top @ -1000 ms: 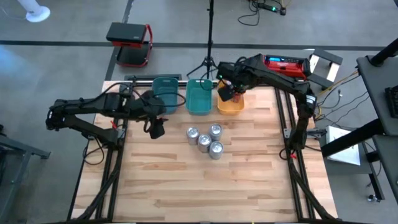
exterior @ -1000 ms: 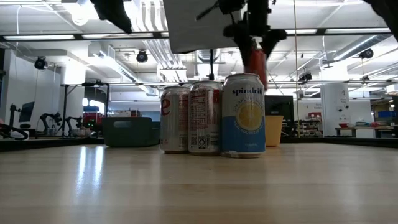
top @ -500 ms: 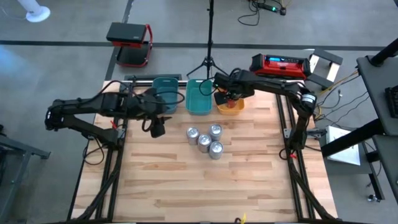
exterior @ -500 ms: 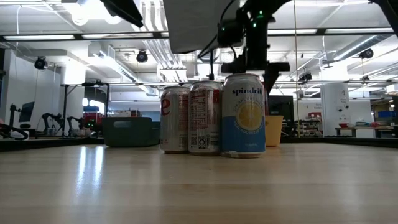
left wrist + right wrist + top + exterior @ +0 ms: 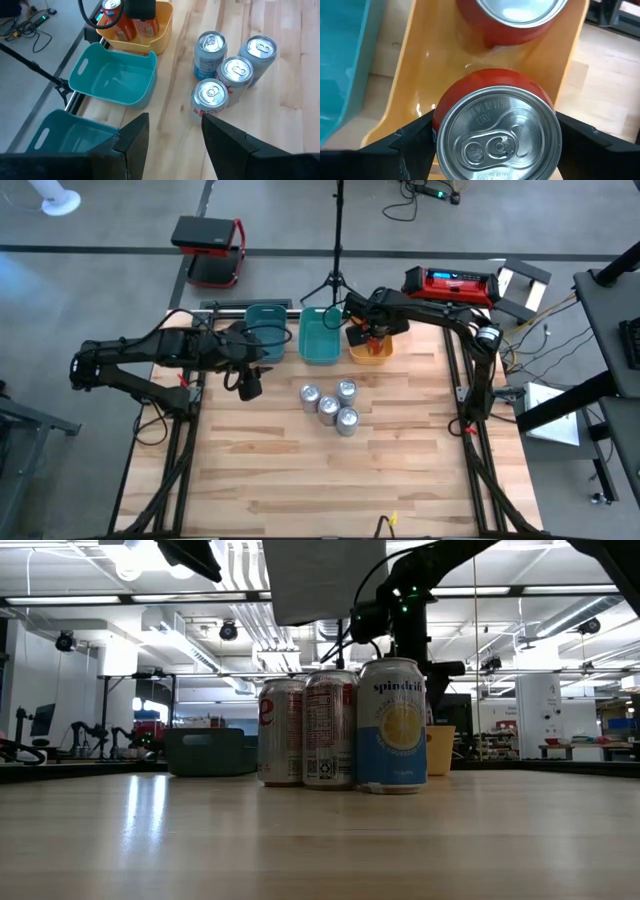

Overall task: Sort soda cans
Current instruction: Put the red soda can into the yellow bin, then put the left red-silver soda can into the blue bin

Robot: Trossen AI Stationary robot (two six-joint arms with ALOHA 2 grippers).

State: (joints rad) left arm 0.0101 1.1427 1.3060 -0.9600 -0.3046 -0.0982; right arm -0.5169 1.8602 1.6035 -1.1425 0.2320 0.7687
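Four silver-sided soda cans (image 5: 330, 405) stand upright in a cluster on the table's middle; the left wrist view shows the same cans (image 5: 230, 70). My left gripper (image 5: 172, 145) is open and hovers left of the cluster, touching nothing. My right gripper (image 5: 371, 336) is low over the orange bin (image 5: 372, 352) at the far edge, shut on a red soda can (image 5: 495, 135). A second red can (image 5: 512, 20) stands in the same bin, just beyond it. My right gripper pinches the red can by its side wall just under the top rim (image 5: 442, 117), one finger (image 5: 415, 142) on each side. It comes from above, pointing down. The can is upright inside the orange bin's walls; whether its base touches the bin floor is hidden.
A light teal bin (image 5: 320, 338) and a darker teal bin (image 5: 265, 326) sit left of the orange one along the far edge. A tripod (image 5: 335, 275) stands behind them. Bare wooden tabletop (image 5: 330, 480) stretches toward the near edge.
My right gripper has come down with the red can, from well above the orange bin into it, staying shut on the can. The can has gone from lifted clear to sitting between the bin's walls beside the other red can.
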